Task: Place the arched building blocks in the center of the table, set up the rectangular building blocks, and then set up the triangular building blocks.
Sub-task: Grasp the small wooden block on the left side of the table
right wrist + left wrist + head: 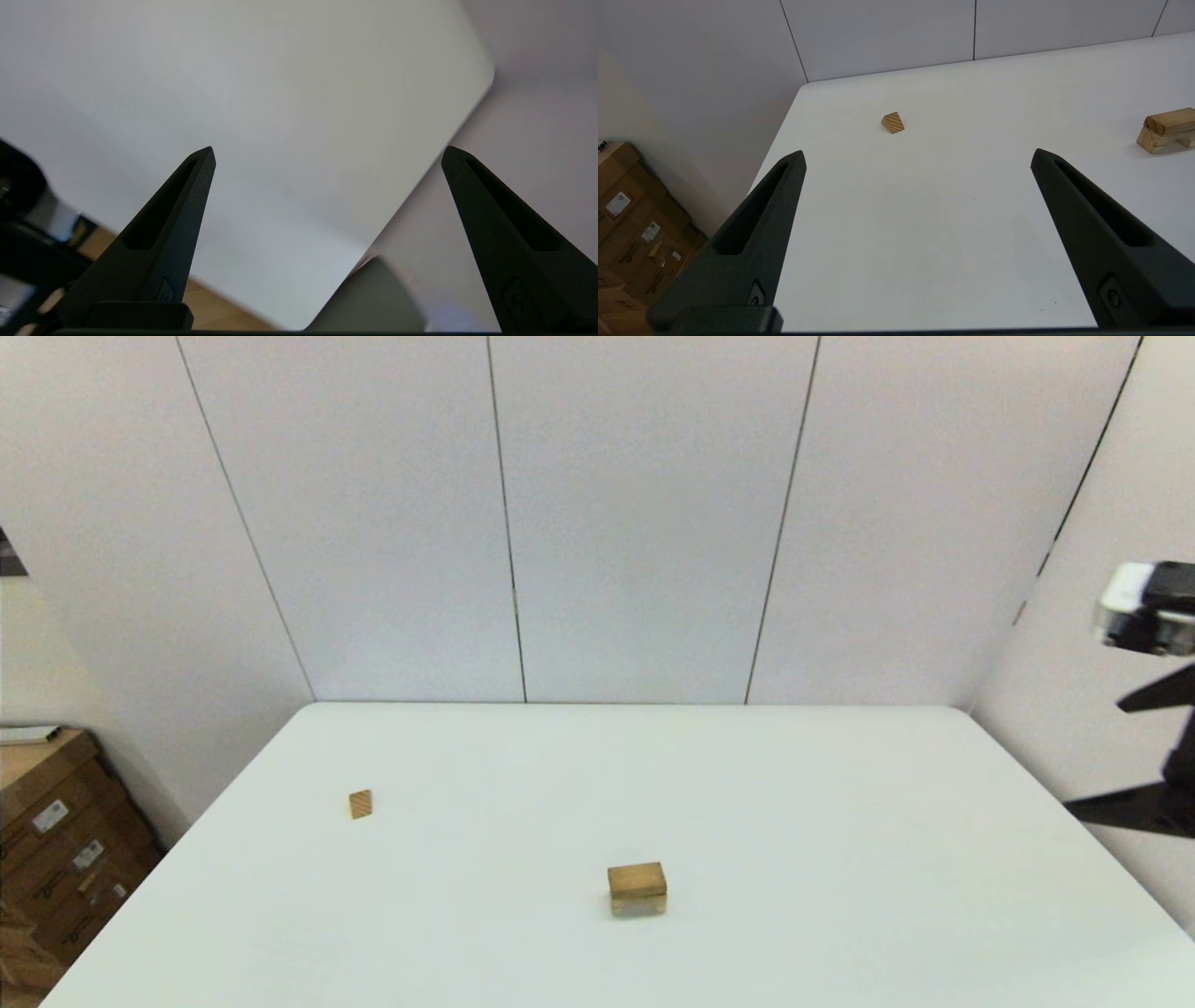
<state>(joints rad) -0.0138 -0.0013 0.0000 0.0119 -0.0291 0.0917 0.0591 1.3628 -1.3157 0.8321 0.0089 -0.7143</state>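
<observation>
The left pincer (917,156) hangs released, fingers spread wide and grasping nothing, over the near-left part of the white table (840,821), aimed toward the triangle (893,122). That small striped prism lies alone near the table's left edge, well apart from the pincer and from the other blocks. At the table's middle the bar (1170,121) rests flat across the top of the arch (1153,140), the two touching as a low stack; from the head camera they show as one chunky tan lump (638,888). The right pincer (327,151) is likewise spread and empty, held off to the right with only bare table and wall before it; it shows at the right edge from the head camera. With arch and bar apparently in place, the step in hand looks to be fetching the triangle. Doing it well likely means bringing the left pincer down squarely over the prism, closing on its two flat end faces rather than the sloped sides, where the fingers could slip, then carrying it peak-up and lowering it gently onto the bar so the stack is not nudged.
</observation>
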